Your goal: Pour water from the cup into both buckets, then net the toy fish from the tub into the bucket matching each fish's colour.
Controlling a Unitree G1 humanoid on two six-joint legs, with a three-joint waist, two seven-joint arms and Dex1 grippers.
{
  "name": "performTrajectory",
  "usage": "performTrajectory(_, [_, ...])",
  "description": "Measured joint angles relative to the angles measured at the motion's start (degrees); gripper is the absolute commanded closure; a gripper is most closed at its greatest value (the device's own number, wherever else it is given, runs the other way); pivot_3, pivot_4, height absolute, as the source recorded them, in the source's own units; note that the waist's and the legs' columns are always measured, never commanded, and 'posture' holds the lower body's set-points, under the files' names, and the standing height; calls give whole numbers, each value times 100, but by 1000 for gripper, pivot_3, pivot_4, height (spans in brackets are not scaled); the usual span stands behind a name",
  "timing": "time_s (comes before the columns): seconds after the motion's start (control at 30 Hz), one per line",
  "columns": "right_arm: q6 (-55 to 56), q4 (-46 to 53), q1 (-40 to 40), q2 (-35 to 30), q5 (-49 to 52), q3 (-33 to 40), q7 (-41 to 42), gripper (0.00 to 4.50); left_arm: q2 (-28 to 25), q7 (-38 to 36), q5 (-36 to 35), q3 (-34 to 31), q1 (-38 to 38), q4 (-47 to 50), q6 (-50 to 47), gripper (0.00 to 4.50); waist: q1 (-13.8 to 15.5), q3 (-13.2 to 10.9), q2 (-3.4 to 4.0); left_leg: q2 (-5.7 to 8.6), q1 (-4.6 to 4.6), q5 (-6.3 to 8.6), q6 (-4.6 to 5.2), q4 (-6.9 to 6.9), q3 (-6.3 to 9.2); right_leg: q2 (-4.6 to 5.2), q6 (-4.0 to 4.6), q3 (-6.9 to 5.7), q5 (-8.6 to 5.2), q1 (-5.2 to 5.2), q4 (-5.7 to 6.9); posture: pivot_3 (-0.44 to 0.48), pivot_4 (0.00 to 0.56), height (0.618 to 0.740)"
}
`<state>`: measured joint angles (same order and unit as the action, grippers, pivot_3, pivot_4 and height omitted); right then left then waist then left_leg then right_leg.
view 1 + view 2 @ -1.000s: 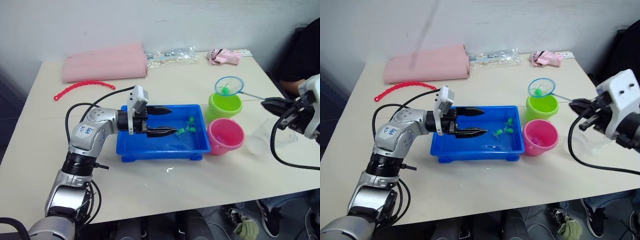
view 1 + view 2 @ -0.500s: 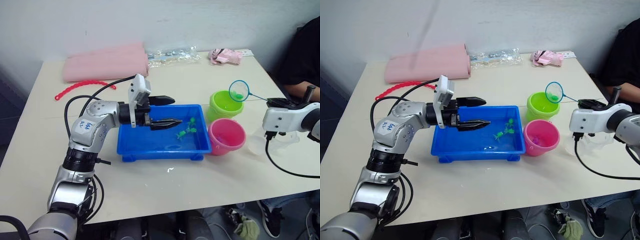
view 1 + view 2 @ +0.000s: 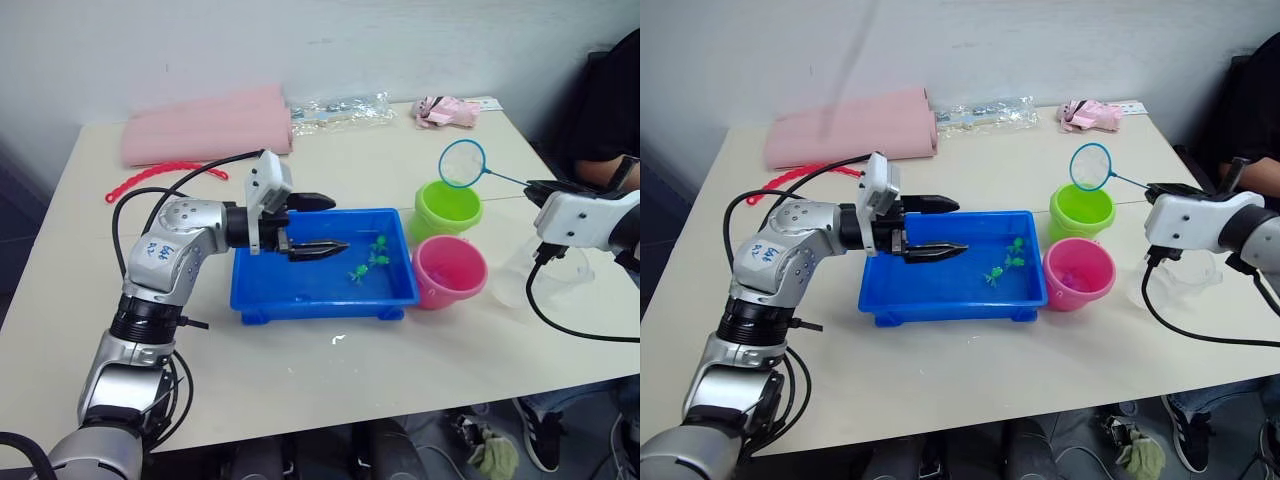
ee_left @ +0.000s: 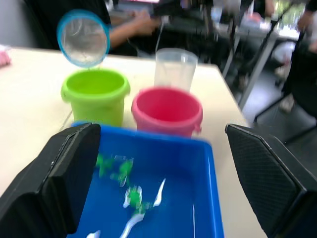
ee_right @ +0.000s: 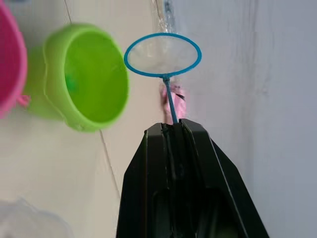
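Cream table (image 3: 400,380), smooth, against a pale wall. Blue tub (image 3: 300,295), glossy rectangular tray, long axis across the table; green fish (image 3: 370,262) at its right end. Left gripper (image 3: 330,225) hovers over the tub, fingers spread apart, empty. Lime bucket (image 3: 448,212) behind pink bucket (image 3: 450,272). Clear cup (image 3: 520,280) right of them. Right gripper (image 5: 173,130) clenched on the net (image 3: 461,163) handle; ring above the lime bucket, handle running back to the right.

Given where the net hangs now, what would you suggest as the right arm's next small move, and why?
Probably swing the round blue-ringed hand net back toward the shallow blue plastic tub: its mesh looks empty above the lime green plastic bucket, the right tool grips its handle, and small green toy fish remain there.
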<state>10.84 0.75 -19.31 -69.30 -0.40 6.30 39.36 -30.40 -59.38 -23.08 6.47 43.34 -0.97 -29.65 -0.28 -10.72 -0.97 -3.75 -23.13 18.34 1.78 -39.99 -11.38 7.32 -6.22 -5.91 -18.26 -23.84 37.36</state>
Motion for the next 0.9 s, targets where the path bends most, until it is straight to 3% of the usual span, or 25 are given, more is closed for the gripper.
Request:
performTrajectory(0.13, [-132,827,-145,112,217,-260,576,4500,-218,-41,235,76,-244,-91,148,100,2,0,-1,-4,0,1,1,-3,0,8,0,0,0,0,-4,0,150,738])
performTrajectory(0.27, [230,966,-258,476,-160,-820,775,4500,-227,-12,270,76,-381,-76,131,100,58,0,-1,0,-5,1,4,-8,2,21,-1,-4,0,1,-3,0,150,738])
performTrajectory(0.5, [1100,408,-645,780,-885,-1339,949,4500,-482,-20,421,103,-778,248,147,100,-1,0,-1,-1,-3,1,4,-2,-2,10,-1,-4,0,-1,6,0,150,738])
performTrajectory(0.9, [2628,-905,-1351,849,-2456,-1786,380,4500,-463,59,412,79,-809,455,77,100,-10,0,-1,-5,-3,1,4,-5,-4,13,-1,-2,0,-3,9,0,150,738])
